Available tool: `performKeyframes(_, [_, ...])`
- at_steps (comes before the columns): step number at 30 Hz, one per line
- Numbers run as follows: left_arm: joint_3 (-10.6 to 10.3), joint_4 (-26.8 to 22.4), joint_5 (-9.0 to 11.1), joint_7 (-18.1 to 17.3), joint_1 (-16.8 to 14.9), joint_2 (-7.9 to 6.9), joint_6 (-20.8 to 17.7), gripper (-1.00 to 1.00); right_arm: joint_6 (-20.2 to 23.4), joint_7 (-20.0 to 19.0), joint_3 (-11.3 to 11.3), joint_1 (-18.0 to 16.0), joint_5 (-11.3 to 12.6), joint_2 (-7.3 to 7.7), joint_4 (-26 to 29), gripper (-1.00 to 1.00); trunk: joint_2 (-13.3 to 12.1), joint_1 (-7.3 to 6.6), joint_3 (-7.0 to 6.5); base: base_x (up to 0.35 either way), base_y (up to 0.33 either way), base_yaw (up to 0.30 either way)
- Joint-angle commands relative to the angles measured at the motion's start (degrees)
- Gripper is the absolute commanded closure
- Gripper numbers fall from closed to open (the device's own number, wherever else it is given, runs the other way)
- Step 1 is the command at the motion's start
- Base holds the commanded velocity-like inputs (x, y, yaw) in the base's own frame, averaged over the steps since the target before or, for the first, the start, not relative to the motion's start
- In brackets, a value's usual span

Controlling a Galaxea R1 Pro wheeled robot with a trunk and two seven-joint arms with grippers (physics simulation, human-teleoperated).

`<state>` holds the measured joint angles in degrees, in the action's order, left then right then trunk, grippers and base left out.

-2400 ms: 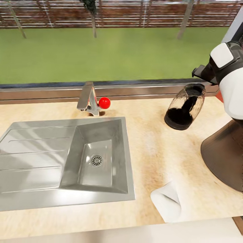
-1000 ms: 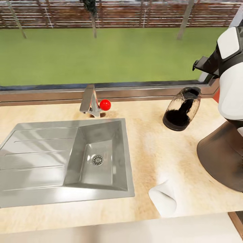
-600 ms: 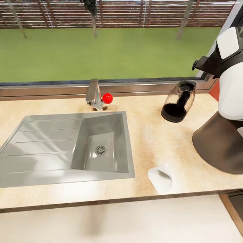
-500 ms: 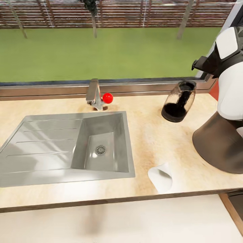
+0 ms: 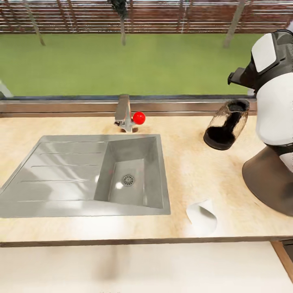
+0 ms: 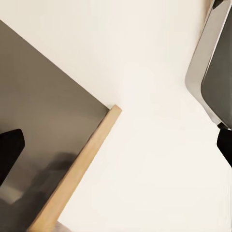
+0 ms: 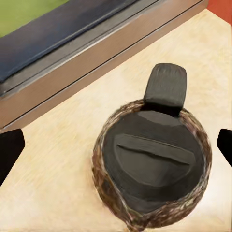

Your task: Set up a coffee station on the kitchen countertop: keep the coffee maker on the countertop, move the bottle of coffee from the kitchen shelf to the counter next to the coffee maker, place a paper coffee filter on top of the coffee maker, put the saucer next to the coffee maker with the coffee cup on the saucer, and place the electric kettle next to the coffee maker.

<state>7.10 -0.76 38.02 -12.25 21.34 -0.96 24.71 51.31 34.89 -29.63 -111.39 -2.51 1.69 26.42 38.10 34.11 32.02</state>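
Note:
The electric kettle (image 5: 226, 126), clear glass with a black base, stands on the kitchen countertop (image 5: 183, 162) near the window sill. In the right wrist view its black lid and handle (image 7: 152, 169) lie straight below my right gripper (image 7: 116, 145), which is open and held above it without touching. The charcoal coffee maker (image 5: 270, 183) stands at the far right, its top hidden by my right arm (image 5: 274, 101). A white paper coffee filter (image 5: 202, 215) lies on its side near the counter's front edge. My left gripper (image 6: 116, 145) is open and empty over pale floor. The bottle of coffee, saucer and coffee cup are out of view.
A steel sink (image 5: 61, 179) with a drainer fills the left half of the counter. A tap (image 5: 124, 116) with a red knob (image 5: 139, 118) stands behind it. A window sill (image 5: 81, 106) runs along the back. A wooden strip (image 6: 77, 169) and grey panel sit below my left gripper.
The whole head view has shifted and pulled back, so the camera moved; pale floor now shows before the counter. Kettle, filter and coffee maker keep their places, and my right arm stays over the kettle.

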Motion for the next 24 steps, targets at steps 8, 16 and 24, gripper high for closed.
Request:
performKeyframes(8, [0.5,-0.4,0.2,-0.5,0.0,0.01,0.0,-1.0,0.4,0.0,-0.3,-0.1,-0.5,-0.3,0.0,-1.0,0.1,0.02,0.05,0.0,0.0,0.286])
performKeyframes(16, [0.5,-0.6,0.2,-0.5,0.0,0.13,0.0,-1.0,0.5,0.2,-0.3,-0.1,-0.6,-0.26,0.0,-1.0,0.1,0.02,0.05,-0.016,0.0,0.156])
performKeyframes(24, [0.5,-0.6,0.2,-0.5,0.0,0.17,0.0,-1.0,0.5,0.3,-0.3,-0.1,-0.6,-0.16,0.0,-1.0,0.1,0.02,0.05,-0.256,0.0,0.014])
